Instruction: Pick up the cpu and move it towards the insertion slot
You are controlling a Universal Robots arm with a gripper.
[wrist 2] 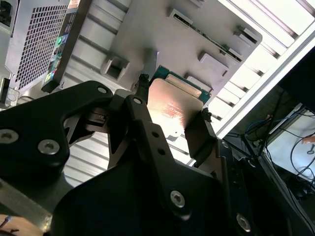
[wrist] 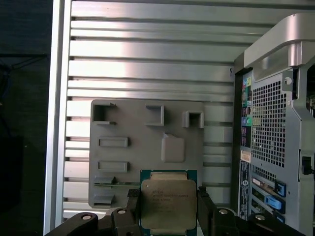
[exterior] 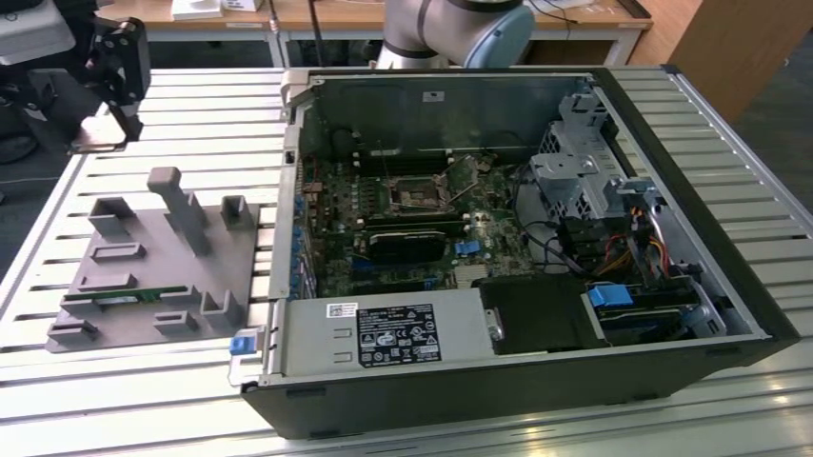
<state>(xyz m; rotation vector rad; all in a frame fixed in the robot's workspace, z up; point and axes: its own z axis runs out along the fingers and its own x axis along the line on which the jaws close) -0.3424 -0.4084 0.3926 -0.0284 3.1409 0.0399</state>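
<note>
— What stood on the table (exterior: pixel 178 105)?
— An open case (exterior: pixel 711 190) lay on its side. A grey holder (exterior: pixel 140 276) sat just beside it, on the exterior view's left.
— Anything in the holder?
— A green memory stick (exterior: pixel 121 294) lay in one slot. Inside the case were a labelled power supply (exterior: pixel 381 333) and a black card (exterior: pixel 406 246).

Exterior view overlooks the case (exterior: pixel 445 405); both wrist views apparently share the fixture (wrist: pixel 142 147) (wrist 2: pixel 162 29)

The cpu (wrist: pixel 167 201), a silver-topped square chip with a green rim, sits clamped in the pincer (wrist: pixel 169 210). The insertion slot (exterior: pixel 414 191), dark-centred and metal-framed, lies well apart, at its 4 o'clock in the exterior view.
</note>
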